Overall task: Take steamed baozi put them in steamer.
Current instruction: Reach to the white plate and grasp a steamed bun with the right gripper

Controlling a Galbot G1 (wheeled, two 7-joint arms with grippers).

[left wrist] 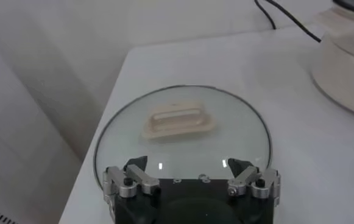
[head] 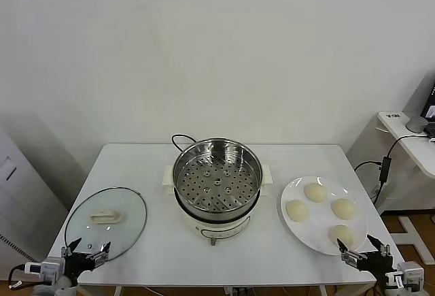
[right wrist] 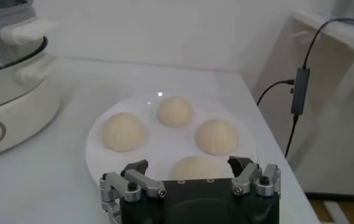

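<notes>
Glass is what we meet first at the left: the round lid (head: 106, 222) lies flat on the white surface (head: 156, 173), and our left claw (head: 87, 255) hangs at the near edge just over its rim, jaws spread wide and holding nothing; we judge this arm is merely waiting. In the middle stands the steamer (head: 217, 177), its shiny perforated floor bare, on its cream base with the black cord running off behind. To the right, the white plate (head: 291, 194) carries all four steamed baozi (head: 315, 192), apart from one another and well apart from the steamer. Our right claw (head: 363, 253) sits at the near edge beside the plate, just short of the nearest bun, jaws wide and empty. So we judge the task is at its very start, with the first pick not yet made. Next we would bring the right claw over the nearest bun, lower it around the soft dough, and close gently enough not to squash it.
</notes>
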